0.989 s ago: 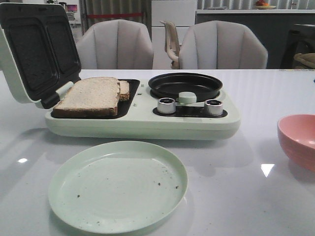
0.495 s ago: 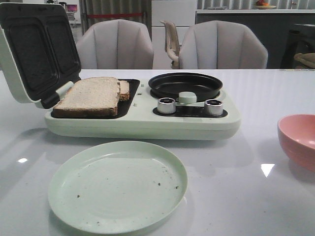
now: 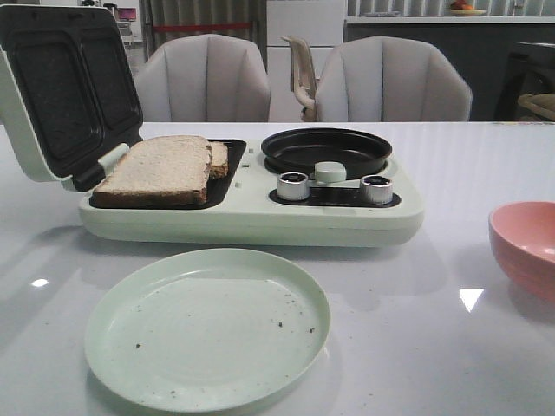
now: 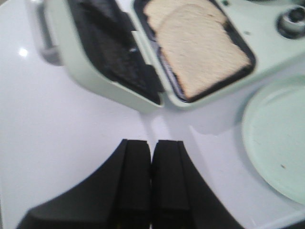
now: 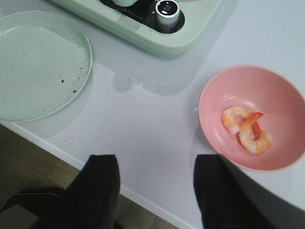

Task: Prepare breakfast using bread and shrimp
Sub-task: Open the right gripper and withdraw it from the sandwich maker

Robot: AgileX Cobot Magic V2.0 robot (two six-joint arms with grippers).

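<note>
Two bread slices [image 3: 160, 167] lie overlapped in the open sandwich tray of a pale green breakfast maker [image 3: 251, 212]; they also show in the left wrist view [image 4: 198, 45]. Two curled pinkish-orange shrimp [image 5: 247, 130] lie in a pink bowl [image 5: 281, 95] at the table's right, but only the bowl shows in the front view [image 3: 526, 244]. My left gripper [image 4: 152, 145] is shut and empty above the bare table, in front of the maker's left end. My right gripper [image 5: 155, 164] is open and empty over the table's front edge, beside the bowl. Neither gripper shows in the front view.
A pale green plate [image 3: 208, 328] with dark crumbs sits in front of the maker. The maker's lid [image 3: 65, 91] stands open at the left. A round black pan [image 3: 326, 149] and two knobs [image 3: 294, 185] are on its right half. Chairs stand behind the table.
</note>
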